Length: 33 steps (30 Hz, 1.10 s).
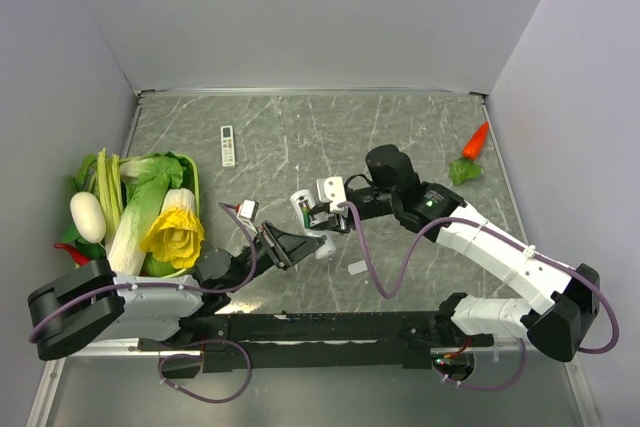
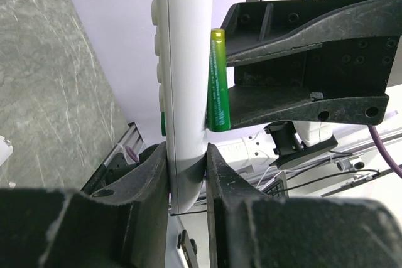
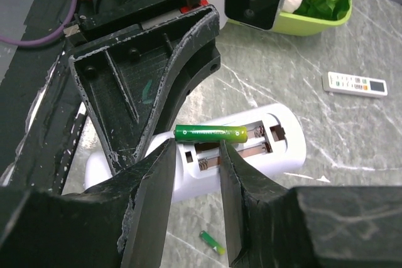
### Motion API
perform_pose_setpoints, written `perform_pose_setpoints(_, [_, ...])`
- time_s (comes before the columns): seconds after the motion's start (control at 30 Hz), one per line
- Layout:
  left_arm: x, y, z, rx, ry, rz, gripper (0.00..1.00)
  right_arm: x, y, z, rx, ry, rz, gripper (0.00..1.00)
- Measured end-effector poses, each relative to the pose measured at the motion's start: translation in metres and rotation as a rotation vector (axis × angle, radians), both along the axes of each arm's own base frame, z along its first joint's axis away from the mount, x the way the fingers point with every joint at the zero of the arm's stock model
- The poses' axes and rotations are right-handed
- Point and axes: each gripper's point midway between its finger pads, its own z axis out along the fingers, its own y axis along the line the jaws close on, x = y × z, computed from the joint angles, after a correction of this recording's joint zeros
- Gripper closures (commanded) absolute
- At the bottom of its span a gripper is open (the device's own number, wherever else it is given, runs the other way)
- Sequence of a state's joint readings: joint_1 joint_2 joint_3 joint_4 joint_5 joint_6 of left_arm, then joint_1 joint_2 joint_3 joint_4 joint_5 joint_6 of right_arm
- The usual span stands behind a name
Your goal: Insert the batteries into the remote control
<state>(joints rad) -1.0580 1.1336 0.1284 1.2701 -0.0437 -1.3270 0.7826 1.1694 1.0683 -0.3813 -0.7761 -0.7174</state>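
My left gripper (image 1: pixel 303 244) (image 2: pixel 186 174) is shut on one end of the white remote control (image 1: pixel 299 198) (image 2: pixel 182 61) and holds it off the table. In the right wrist view the remote (image 3: pixel 276 149) shows its open battery bay with springs. A green battery (image 3: pixel 210 133) (image 2: pixel 218 80) lies along the bay's edge. My right gripper (image 1: pixel 318 217) (image 3: pixel 196 149) has its jaws slightly apart, and both fingertips (image 2: pixel 251 45) press against the battery's side. A second green battery (image 3: pixel 211 241) lies on the table below.
A slim white remote with buttons (image 1: pixel 228 145) (image 3: pixel 355 84) lies at the back. A green basket (image 1: pixel 192 187) of vegetables stands at the left, with a red chili (image 1: pixel 70 252) beside it. A carrot (image 1: pixel 473 147) is at the far right. A small white piece (image 1: pixel 357 268) lies near the grippers.
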Motion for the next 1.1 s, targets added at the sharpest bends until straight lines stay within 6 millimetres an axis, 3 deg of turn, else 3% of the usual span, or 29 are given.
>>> perform_pose_setpoints(0.33, [0.002,0.008,0.012,-0.029,0.001,0.030,0.98,0.004,0.003,0.011,0.041,0.020,-0.034,0.58])
perform_pose_setpoints(0.77, [0.002,0.008,0.010,-0.028,0.027,0.023,0.98,0.006,0.001,0.009,0.037,0.033,-0.039,0.55])
perform_pose_setpoints(1.1, [0.000,0.007,0.011,-0.028,0.026,0.011,0.98,0.003,-0.005,0.012,0.018,0.091,-0.028,0.46])
